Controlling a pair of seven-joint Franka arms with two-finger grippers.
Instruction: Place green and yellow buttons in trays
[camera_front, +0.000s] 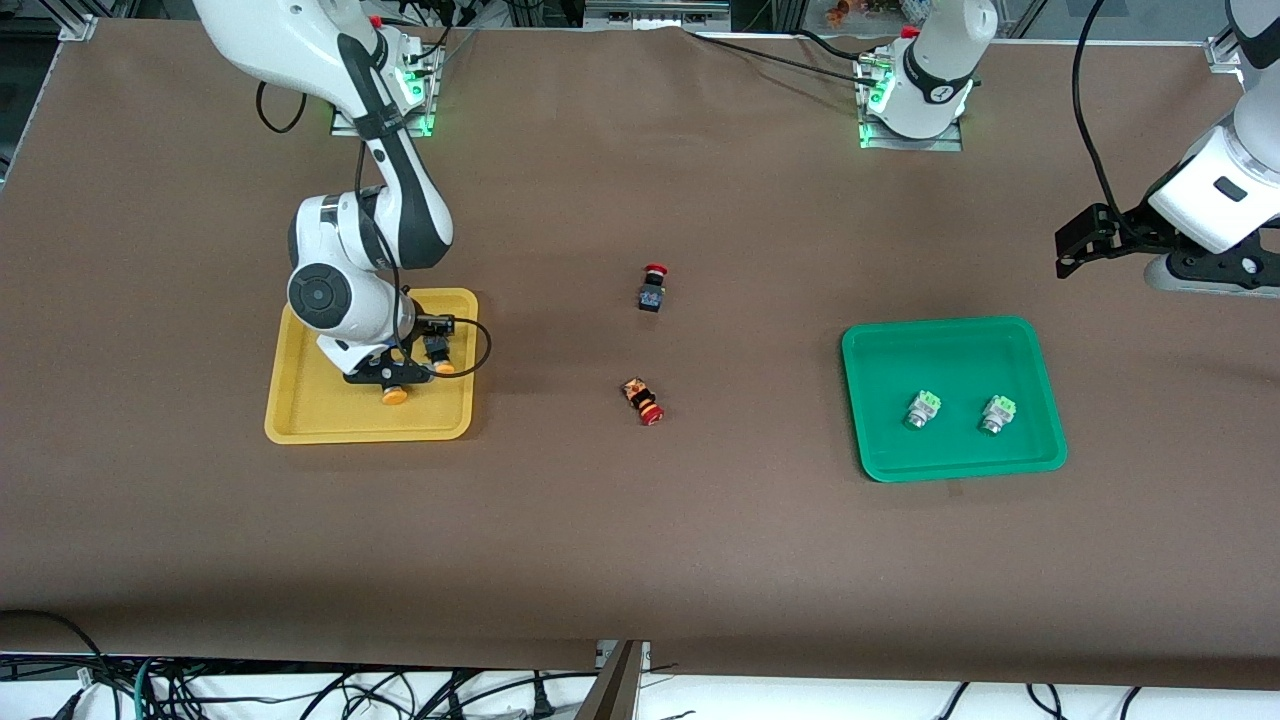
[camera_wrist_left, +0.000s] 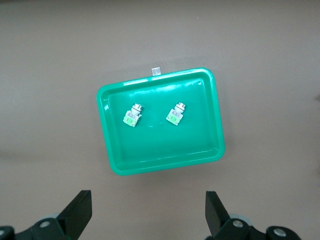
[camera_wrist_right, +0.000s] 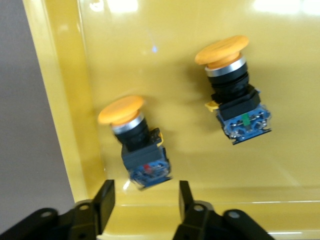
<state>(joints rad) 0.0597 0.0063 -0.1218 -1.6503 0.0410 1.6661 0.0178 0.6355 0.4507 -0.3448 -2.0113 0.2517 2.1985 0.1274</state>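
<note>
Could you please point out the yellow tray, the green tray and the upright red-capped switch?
yellow tray (camera_front: 330, 425): front view, bare floor near its rim.
green tray (camera_front: 950, 355): front view, bare floor.
upright red-capped switch (camera_front: 653, 288): front view, its body.

white arms, black hands, cables

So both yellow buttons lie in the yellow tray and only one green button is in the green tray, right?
Not quite: two green buttons lie in the green tray, as the left wrist view shows. Both yellow buttons do lie in the yellow tray.

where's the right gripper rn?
Right gripper is low over the yellow tray, jaws open, right by the two yellow buttons lying in it.
</note>
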